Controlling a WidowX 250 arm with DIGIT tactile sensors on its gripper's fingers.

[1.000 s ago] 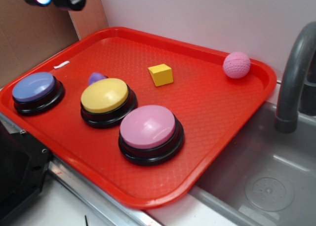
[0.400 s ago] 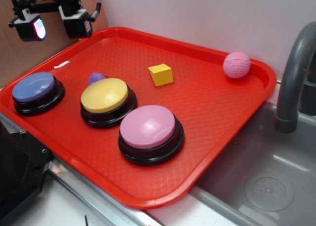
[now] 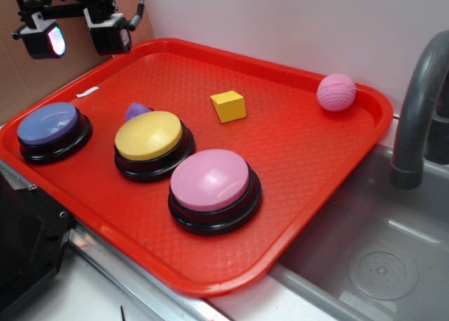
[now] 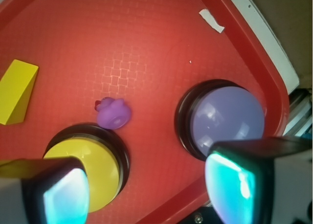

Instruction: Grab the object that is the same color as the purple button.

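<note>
The object (image 3: 136,111) (image 4: 114,113), a tiny purple lump, lies on the red tray (image 3: 295,160) right behind the yellow button (image 3: 149,137) (image 4: 100,168). At the tray's left end sits the purple button (image 3: 48,124) (image 4: 225,117). My gripper (image 3: 76,35) (image 4: 146,197) hangs high above the tray's far left corner, open and holding nothing. In the wrist view its glowing pads (image 4: 66,194) frame the gap between the yellow and purple buttons, with the object ahead of them.
A pink button (image 3: 210,181) stands at the tray's front, a yellow cube (image 3: 229,106) (image 4: 17,92) mid-tray, a pink knitted ball (image 3: 336,92) at the far right corner. A sink (image 3: 379,258) and grey faucet (image 3: 417,97) lie to the right. Cardboard (image 3: 42,69) stands behind the gripper.
The gripper has come down from the frame's top edge to hang fully in view over the tray's far left corner, then held still. Nothing on the tray has moved.
</note>
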